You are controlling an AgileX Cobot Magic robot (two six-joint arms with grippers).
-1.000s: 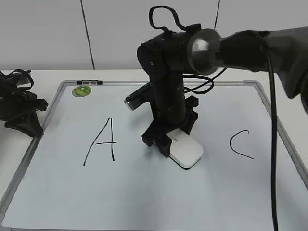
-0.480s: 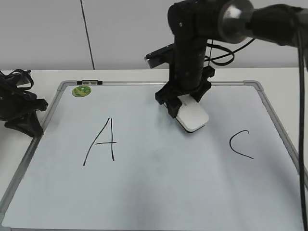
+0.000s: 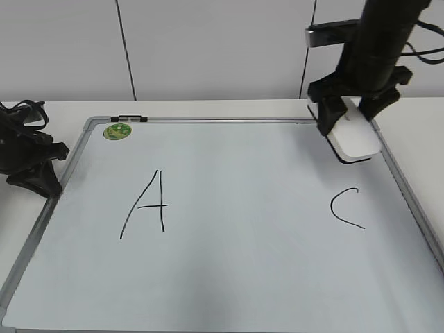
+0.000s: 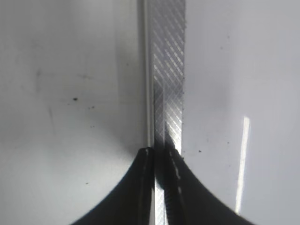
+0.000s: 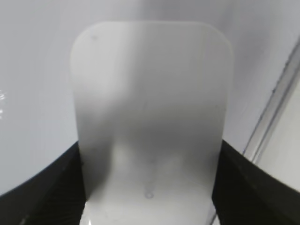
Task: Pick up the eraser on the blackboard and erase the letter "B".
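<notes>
Exterior view, from the left: the left gripper [image 3: 41,170] rests at the board's [image 3: 229,277] left frame; the left wrist view alone shows its fingers closed together. The right gripper [image 3: 350,114] clamps the eraser [image 3: 355,135] above the top-right corner, long axis slanting down-right; the right wrist view shows fingers [image 5: 47,187] flanking it.

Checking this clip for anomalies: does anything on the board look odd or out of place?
Nothing is damaged or spilled. The only oddity: the whiteboard shows just A and C, with a blank gap between; the right gripper holds the eraser.
</notes>
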